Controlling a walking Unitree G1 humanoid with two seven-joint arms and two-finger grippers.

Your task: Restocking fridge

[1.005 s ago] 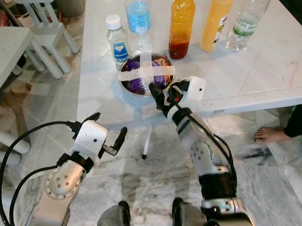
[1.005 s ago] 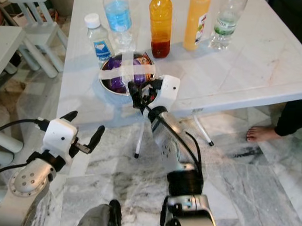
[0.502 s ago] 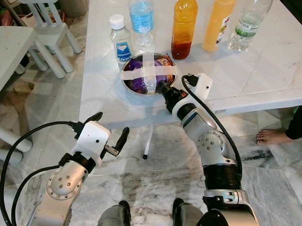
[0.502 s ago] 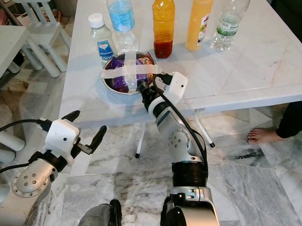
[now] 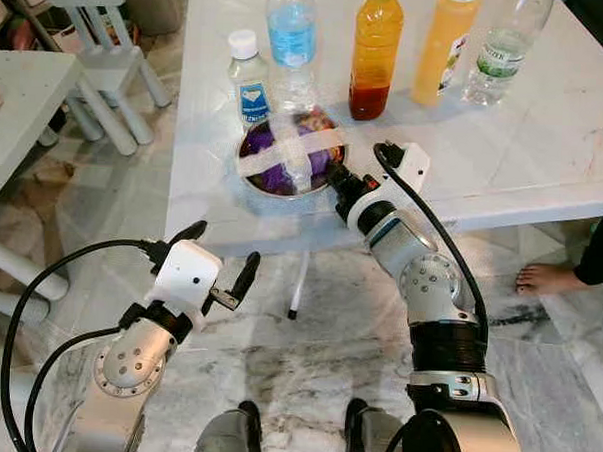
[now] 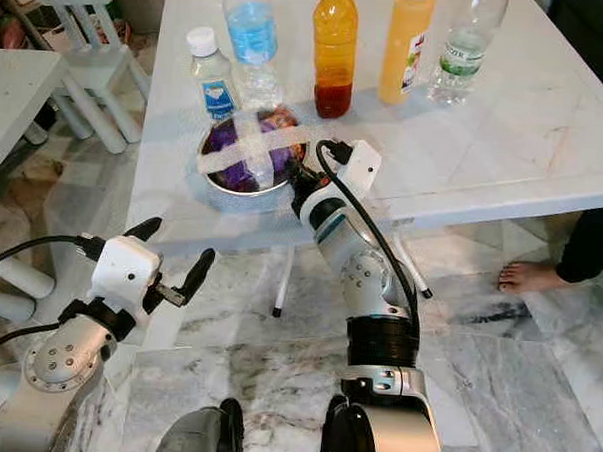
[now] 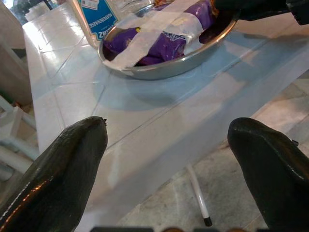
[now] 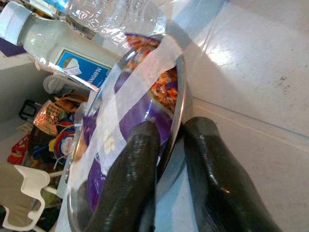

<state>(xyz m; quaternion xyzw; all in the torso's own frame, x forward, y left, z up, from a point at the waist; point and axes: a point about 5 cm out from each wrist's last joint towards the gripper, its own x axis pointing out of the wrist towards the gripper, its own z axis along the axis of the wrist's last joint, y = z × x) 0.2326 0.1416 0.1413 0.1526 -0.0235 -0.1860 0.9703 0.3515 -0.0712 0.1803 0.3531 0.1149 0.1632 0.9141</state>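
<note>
The right gripper (image 5: 341, 182) is pinched on the near rim of the metal bowl (image 5: 253, 179), with 1 finger inside the rim and 1 outside, as the right wrist view shows. The bowl sits on the white table (image 5: 546, 127) close to its front edge, directly ahead of the gripper. It holds purple snack packets (image 7: 159, 46) strapped down by 2 crossed strips of tape (image 5: 290, 150).

Beyond the bowl from the gripper stand 5 bottles: a small white-capped bottle (image 5: 250, 84), a blue-labelled water bottle (image 5: 291, 40), an orange bottle with a dark red base (image 5: 374, 54), an orange juice bottle (image 5: 444, 47) and a clear bottle (image 5: 499, 54).

The left gripper (image 5: 219, 272) hangs in front of the table edge with its fingers spread wide apart and nothing between them.

A 1-sided rim grip is likely to let the bowl tip, so I would draw it slowly toward the edge, keep it level, and bring the left gripper under or onto the far rim before lifting.

The fingertip inside the bowl is partly lost among the packets, so how deep the bite goes is unclear. The bottle tops are cut off by the frame, no fridge is in sight, and a person's bare foot (image 5: 544, 279) shows at the right.
</note>
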